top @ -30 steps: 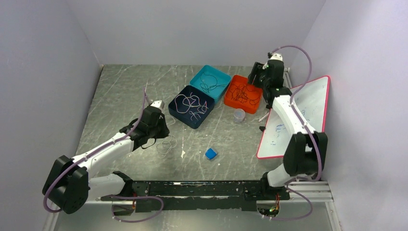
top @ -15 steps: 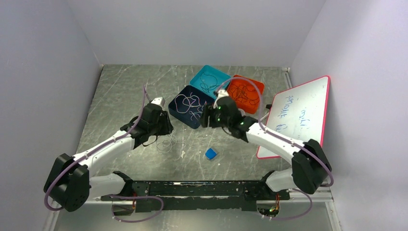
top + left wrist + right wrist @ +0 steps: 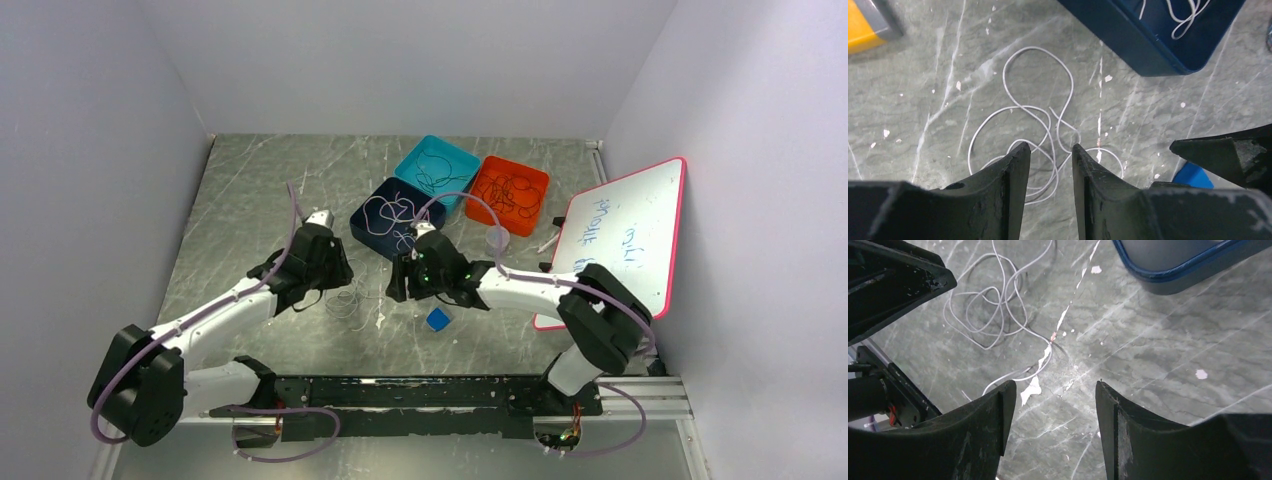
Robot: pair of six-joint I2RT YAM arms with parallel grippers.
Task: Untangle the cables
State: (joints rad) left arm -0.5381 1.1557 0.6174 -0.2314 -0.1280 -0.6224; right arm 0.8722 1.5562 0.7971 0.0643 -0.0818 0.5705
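Observation:
A whitish-grey cable [image 3: 350,297] lies in a loose tangle of loops on the table between the two arms. In the left wrist view this cable [image 3: 1050,131] rests flat on the table below my left gripper [image 3: 1050,146], which is open with nothing between its fingers. My left gripper [image 3: 335,272] hovers at the tangle's left side. My right gripper [image 3: 398,283] is low at the tangle's right side, open and empty [image 3: 1054,383], with the cable [image 3: 993,315] ahead of it to the left. More cables lie in three trays behind.
A navy tray [image 3: 372,240] holds white cables, a teal tray [image 3: 408,160] dark ones, an orange tray [image 3: 478,205] black ones. A small blue block [image 3: 438,319] sits near the right gripper. A clear cup [image 3: 497,239] and a tilted whiteboard [image 3: 625,235] stand at the right.
My left gripper went from shut to open over the tangle. My right arm swung from the orange tray at the back down to the middle of the table beside the tangle.

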